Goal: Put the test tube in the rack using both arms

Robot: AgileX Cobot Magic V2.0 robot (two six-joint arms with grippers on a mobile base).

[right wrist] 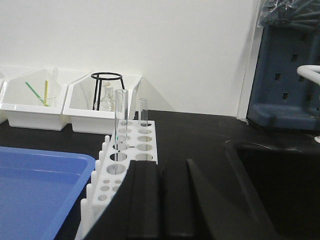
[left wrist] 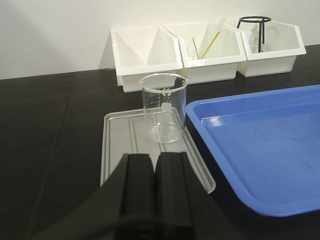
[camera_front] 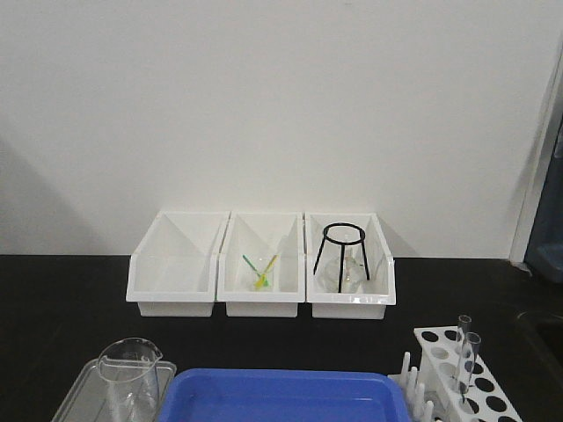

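Observation:
Two clear test tubes stand upright in the white rack point(camera_front: 442, 365) at the front right, one tube point(camera_front: 464, 334) just behind the other point(camera_front: 473, 356). In the right wrist view the taller test tube point(right wrist: 120, 117) and a shorter one point(right wrist: 143, 112) rise from the rack point(right wrist: 134, 141) just ahead and left of my right gripper point(right wrist: 160, 162), which is shut on nothing. My left gripper point(left wrist: 156, 156) is shut and empty too, low just short of a clear tray point(left wrist: 117, 150) with the beaker point(left wrist: 162, 107) in front of it. Neither gripper shows in the front view.
A blue tray point(camera_front: 281, 396) lies between the clear tray point(camera_front: 84, 391) with the beaker point(camera_front: 130, 369) and the rack. Three white bins point(camera_front: 264, 264) line the back wall; the right bin holds a black tripod stand point(camera_front: 341, 251). A dark sink point(right wrist: 280, 180) lies right of the rack.

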